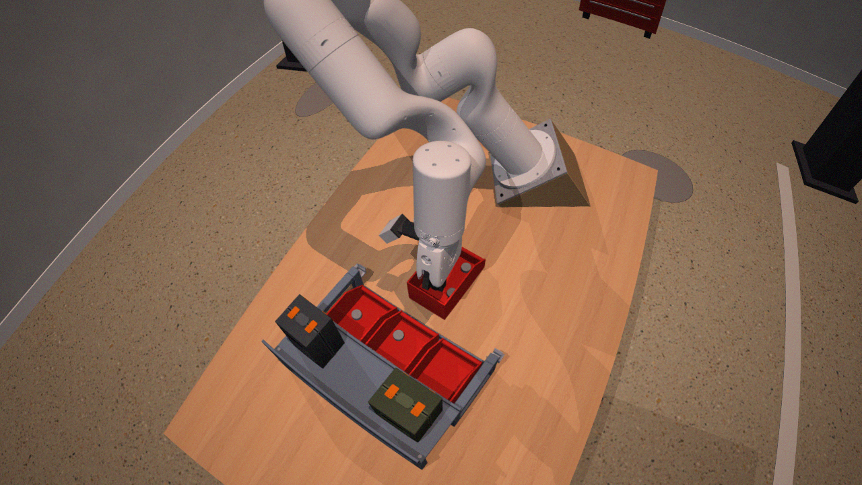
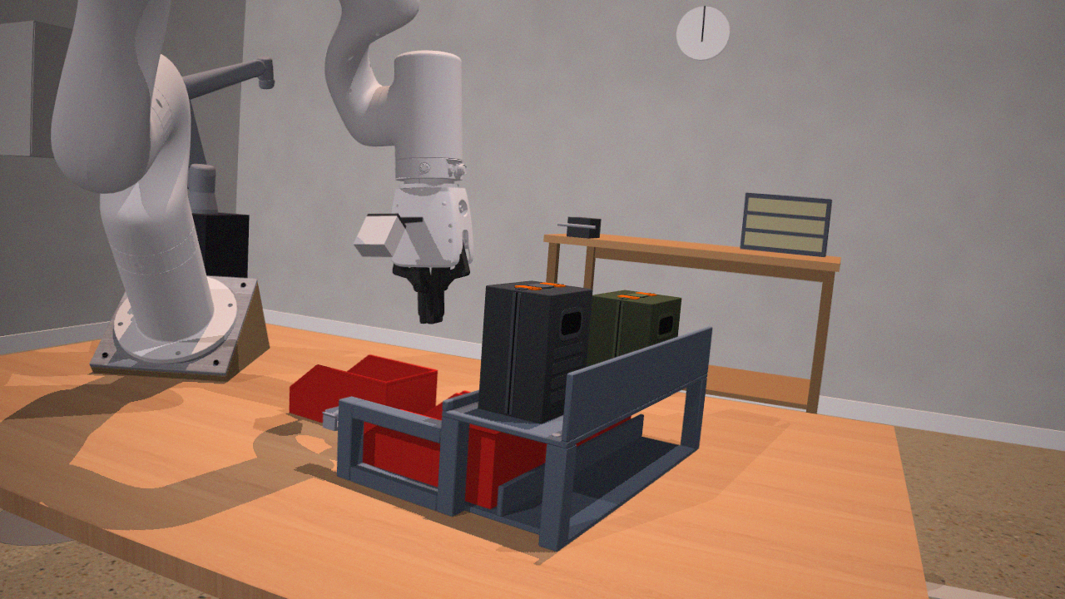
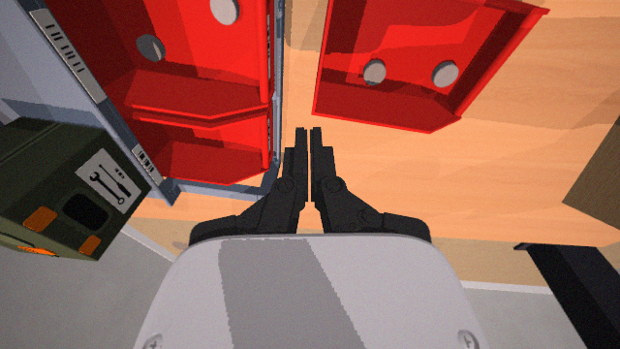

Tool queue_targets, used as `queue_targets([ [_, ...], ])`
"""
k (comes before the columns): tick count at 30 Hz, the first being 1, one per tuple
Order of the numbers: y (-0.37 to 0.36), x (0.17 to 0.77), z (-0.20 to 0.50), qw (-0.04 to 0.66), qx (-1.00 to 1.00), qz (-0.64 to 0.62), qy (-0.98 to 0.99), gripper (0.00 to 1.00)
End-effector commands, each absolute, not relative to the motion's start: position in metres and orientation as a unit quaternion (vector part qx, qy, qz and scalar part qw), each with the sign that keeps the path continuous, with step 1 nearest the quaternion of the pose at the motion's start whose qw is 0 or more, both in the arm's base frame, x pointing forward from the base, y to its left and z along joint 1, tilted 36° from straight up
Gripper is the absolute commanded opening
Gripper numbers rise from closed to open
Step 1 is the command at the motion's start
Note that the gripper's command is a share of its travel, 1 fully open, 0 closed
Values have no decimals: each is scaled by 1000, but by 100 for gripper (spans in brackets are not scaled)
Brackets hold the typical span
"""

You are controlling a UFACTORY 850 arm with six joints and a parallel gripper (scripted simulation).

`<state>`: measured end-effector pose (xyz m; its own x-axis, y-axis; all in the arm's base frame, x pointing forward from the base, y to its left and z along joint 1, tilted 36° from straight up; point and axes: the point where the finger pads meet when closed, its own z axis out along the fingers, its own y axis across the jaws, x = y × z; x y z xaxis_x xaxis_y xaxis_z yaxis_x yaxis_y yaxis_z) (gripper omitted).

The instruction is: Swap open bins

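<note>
The empty red bin (image 1: 447,369) (image 3: 208,157) is in the right end place of the grey shelf (image 1: 361,369) (image 2: 636,391), seen from the top view. The other red bin (image 1: 426,300) (image 2: 334,391) (image 3: 383,104) stands on the table in front of the shelf, with two grey round parts in it and its high rear end towards the shelf. My gripper (image 1: 432,284) (image 2: 430,319) (image 3: 308,143) is shut with nothing between its fingertips. It hangs well above bins and table, touching neither. The empty bin's rear end is hidden under the upper board.
The left bin (image 1: 352,322) and middle bin (image 1: 394,345) (image 3: 199,53) stand on the shelf with round parts in them. A black case (image 1: 304,329) (image 2: 513,349) and a green case (image 1: 405,403) (image 2: 632,320) (image 3: 44,170) stand on the upper board, rising above the bins.
</note>
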<state>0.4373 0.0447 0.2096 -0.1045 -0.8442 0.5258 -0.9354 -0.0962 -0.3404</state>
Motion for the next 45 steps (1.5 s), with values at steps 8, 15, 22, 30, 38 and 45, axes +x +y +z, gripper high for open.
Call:
queue_targets([
  [8,69,472,196,152,828,286,-459,0],
  [15,84,490,187,187,892,264,-317,0],
  [22,92,501,180,216,929,239,-183,0],
  [30,103,513,171,249,947,201,-9,0],
  [38,108,519,167,274,936,159,152,0],
  [45,111,523,164,291,904,115,291,0],
])
